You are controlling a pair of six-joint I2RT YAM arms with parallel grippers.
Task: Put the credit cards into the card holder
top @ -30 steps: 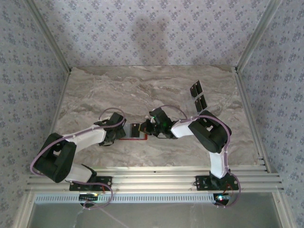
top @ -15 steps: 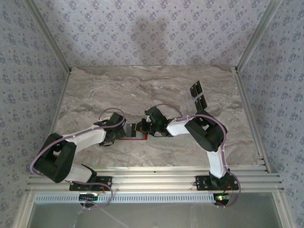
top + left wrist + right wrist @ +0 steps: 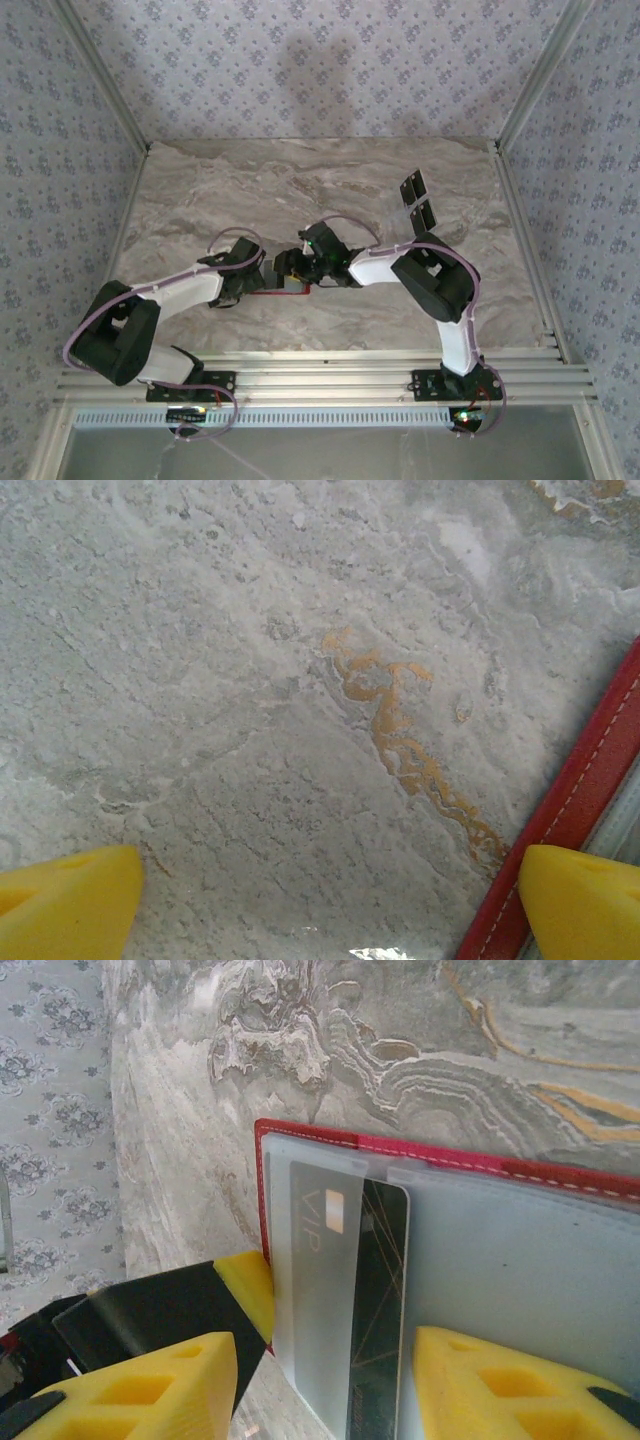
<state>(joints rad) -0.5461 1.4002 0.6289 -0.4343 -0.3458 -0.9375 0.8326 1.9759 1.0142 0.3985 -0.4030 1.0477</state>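
The red wallet (image 3: 530,1250) lies open and flat near the front middle of the table (image 3: 250,190), between the two claws. One black card (image 3: 380,1290) sits at the wallet's left end. One long side is under the cloudy pocket and the other long side is uncovered. Its short top edge is just under the wallet's red rim.

The right claw (image 3: 320,1390) is partly open above this card. Its yellow fingers stand one on each side, wider than the card, and they pinch nothing.

The left claw (image 3: 320,915) is open wide and holds nothing. One of its fingers (image 3: 585,900) sits right at the wallet's red edge.

Two other cards (image 3: 412,187) lie side by side near the table's right edge, well apart from the wallet. There is lots of open table behind the wallet and to the left.
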